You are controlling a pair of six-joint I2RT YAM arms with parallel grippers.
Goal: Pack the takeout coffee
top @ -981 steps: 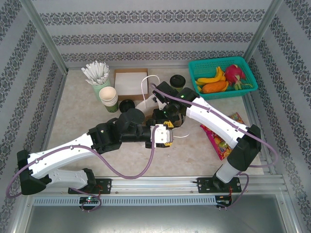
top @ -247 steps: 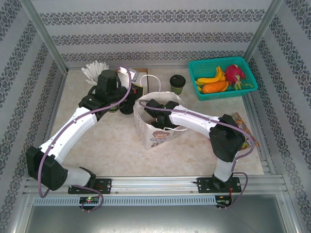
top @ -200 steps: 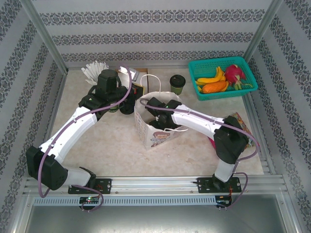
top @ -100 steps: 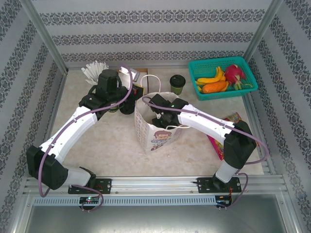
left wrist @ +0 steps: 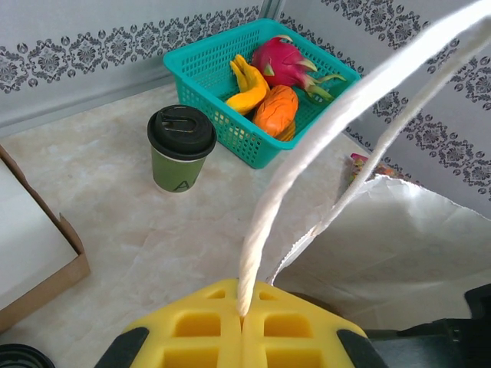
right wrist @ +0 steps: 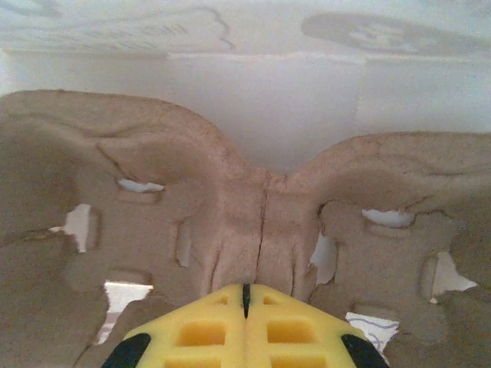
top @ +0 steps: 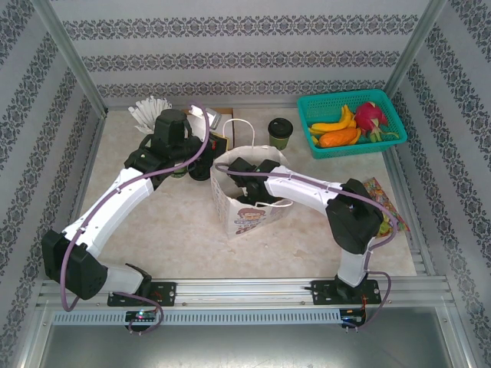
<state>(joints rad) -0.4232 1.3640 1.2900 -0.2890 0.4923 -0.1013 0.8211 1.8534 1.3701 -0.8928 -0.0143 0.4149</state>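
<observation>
**A:** Left hand [left wrist: 244, 297], state?

**B:** Closed. The yellow pads pinch the white rope handle [left wrist: 337, 115] of the paper bag [top: 245, 218], and the rope rises straight out from between them.

**A:** Right hand [right wrist: 245, 290]?

**B:** Down inside the bag, pads pressed together. The tips sit at the centre fold of a brown pulp cup carrier [right wrist: 153, 176]. Cannot tell whether the fold is pinched.

**A:** Takeout coffee [top: 280, 132], position?

**B:** Upright on the desk [top: 169, 222], black lid on, outside the bag. From above it stands at the bag's 1 o'clock, apart from both hands.

**A:** Neighbours?

**B:** A teal basket [left wrist: 234, 130] of fruit sits just beside the cup at its 3 o'clock in the top view. In the left wrist view, a cardboard box [left wrist: 38, 261] lies at the cup's 8 o'clock.
</observation>
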